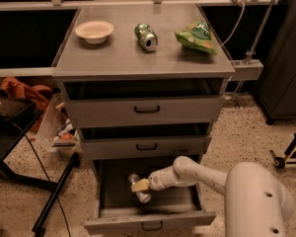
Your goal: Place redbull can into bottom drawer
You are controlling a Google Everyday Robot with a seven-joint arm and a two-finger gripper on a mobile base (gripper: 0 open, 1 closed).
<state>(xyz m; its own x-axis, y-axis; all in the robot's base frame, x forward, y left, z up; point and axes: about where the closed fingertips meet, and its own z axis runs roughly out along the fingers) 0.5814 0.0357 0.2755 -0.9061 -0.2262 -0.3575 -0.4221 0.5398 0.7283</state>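
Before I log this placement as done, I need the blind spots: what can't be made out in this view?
Camera view only:
- redbull can: middle hidden by the tool gripping it over the open bottom drawer; contact with the drawer floor unclear.
- Its label: too small to read.
- upper drawers: insides lost in shadow.
- robot body: cut off by the lower edge.
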